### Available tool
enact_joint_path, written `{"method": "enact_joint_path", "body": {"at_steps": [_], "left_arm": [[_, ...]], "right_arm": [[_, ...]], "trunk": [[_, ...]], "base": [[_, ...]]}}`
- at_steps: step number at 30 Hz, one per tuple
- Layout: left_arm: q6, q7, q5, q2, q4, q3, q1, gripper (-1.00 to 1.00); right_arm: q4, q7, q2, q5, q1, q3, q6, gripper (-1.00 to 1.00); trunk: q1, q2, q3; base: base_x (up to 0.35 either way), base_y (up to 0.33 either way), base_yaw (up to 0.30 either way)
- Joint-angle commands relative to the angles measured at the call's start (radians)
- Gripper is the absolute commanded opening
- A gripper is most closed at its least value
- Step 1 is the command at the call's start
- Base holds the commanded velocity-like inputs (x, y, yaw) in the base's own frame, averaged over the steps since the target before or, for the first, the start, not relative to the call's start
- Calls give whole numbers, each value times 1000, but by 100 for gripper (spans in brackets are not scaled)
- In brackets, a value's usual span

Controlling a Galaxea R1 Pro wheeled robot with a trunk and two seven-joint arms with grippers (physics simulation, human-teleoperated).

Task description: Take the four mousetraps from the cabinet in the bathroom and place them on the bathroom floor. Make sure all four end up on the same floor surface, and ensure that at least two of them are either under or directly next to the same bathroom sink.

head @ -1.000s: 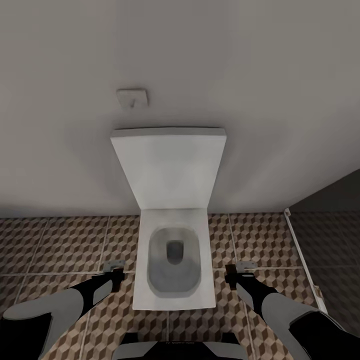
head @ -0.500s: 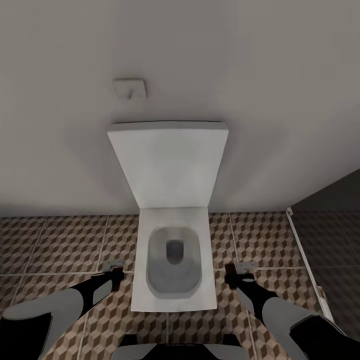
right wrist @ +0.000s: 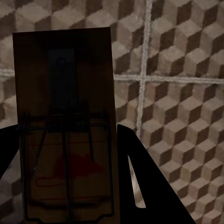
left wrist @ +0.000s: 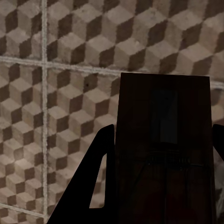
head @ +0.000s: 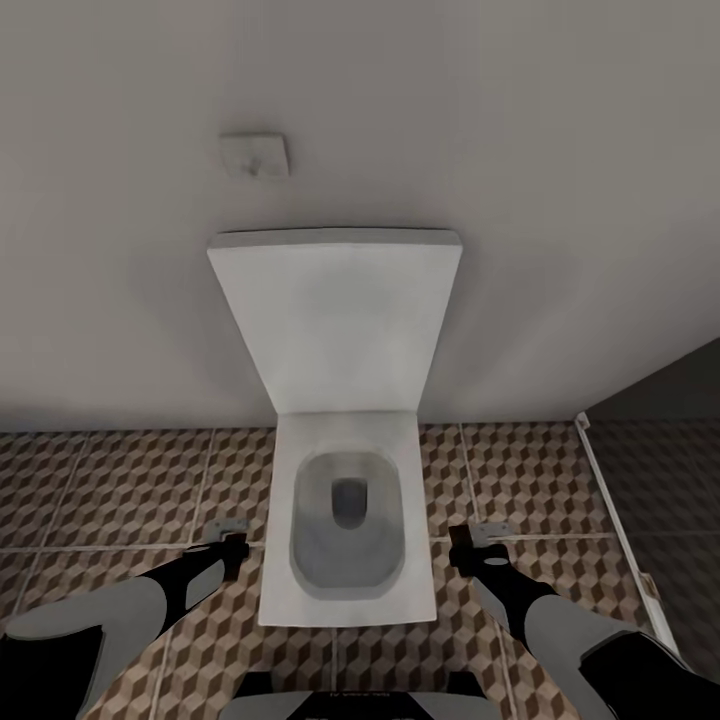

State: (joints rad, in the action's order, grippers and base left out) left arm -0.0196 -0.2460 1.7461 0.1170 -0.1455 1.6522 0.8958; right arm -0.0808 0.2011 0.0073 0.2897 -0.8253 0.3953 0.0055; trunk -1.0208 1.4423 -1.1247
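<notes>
Mousetrap [left wrist: 163, 154] clamped in left gripper [head: 228, 541], another [right wrist: 65, 135] in right gripper [head: 478, 545]

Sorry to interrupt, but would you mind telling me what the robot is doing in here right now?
It is carrying two mousetraps, one in each gripper. The left gripper holds a dark wooden mousetrap between its fingers, and the right gripper holds another mousetrap. Both hang above the cube-patterned bathroom floor, on either side of a white toilet with its lid up against the wall. Neither trap is set down yet.
</notes>
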Motion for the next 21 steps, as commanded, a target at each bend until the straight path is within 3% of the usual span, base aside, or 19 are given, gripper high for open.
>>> {"method": "enact_joint_path", "body": {"at_steps": [1,21], "left_arm": [[0,-2,-2,0,0,0,0,-100],[4,-2,-2,6,6,-2,0,-100]], "right_arm": [[0,0,0,3,0,0,-1,-100],[1,0,-1,2,1,0,-10,-100]], "trunk": [[-4,7,-3],[-81,147,-66]], "base": [[0,0,0],[0,0,0]]}}
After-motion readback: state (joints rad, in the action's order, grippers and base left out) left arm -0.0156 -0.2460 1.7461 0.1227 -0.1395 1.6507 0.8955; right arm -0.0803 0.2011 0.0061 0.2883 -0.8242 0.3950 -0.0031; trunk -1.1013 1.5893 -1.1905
